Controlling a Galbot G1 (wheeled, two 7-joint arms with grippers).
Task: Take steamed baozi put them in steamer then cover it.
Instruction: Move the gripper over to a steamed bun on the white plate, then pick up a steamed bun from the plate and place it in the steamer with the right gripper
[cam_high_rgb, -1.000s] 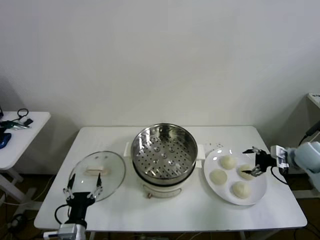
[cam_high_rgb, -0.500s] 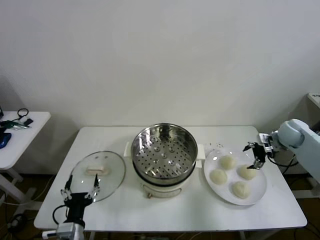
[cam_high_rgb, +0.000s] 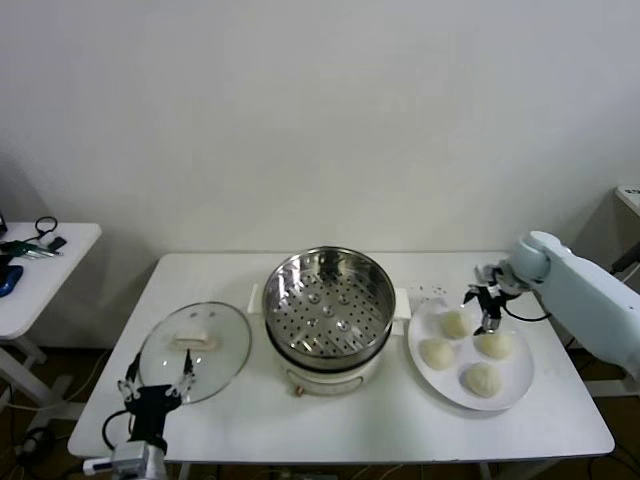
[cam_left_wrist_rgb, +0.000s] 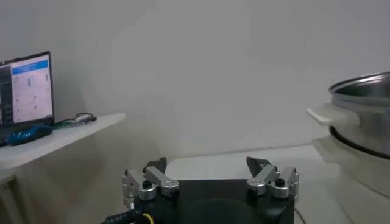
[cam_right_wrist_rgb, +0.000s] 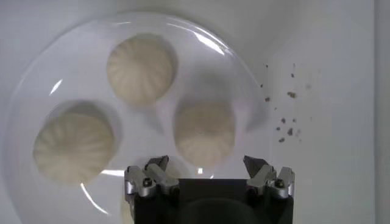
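Note:
Four cream-white baozi lie on a white plate at the table's right: one at the back, one to its left front, one to the right, one in front. My right gripper hangs open just above the plate's back part. In the right wrist view the right gripper is open over one baozi, with two others farther off. The empty steel steamer sits mid-table. The glass cover lies flat to its left. My left gripper is open at the front left, just in front of the cover.
A small side table with cables and a blue object stands left of the main table. Crumbs dot the table beside the plate. The steamer's rim shows in the left wrist view.
My right gripper has swung left from the plate's right edge to above the plate's back part and now points down. My left gripper has sunk slightly towards the table's front edge.

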